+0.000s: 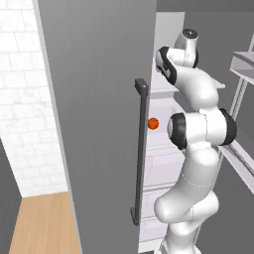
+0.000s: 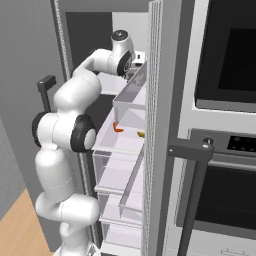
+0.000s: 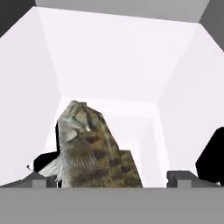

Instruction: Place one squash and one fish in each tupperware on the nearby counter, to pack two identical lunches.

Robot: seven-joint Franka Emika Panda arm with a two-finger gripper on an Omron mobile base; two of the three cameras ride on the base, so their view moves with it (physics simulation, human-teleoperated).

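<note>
Hand view: I'm straddling the fish (image 3: 94,153) with my wide-open gripper (image 3: 111,180) (holding nothing); I'd be centring before closing.

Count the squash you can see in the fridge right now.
2. An orange-red squash lies on a fridge shelf, with a yellow-ochre squash to its right on the same shelf. Others may be hidden.

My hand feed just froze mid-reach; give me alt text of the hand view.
A brown mottled fish lies close ahead on the white floor of a fridge compartment, between the wide-open gripper fingertips but nearer the left one. White walls rise on both sides and behind.
</note>
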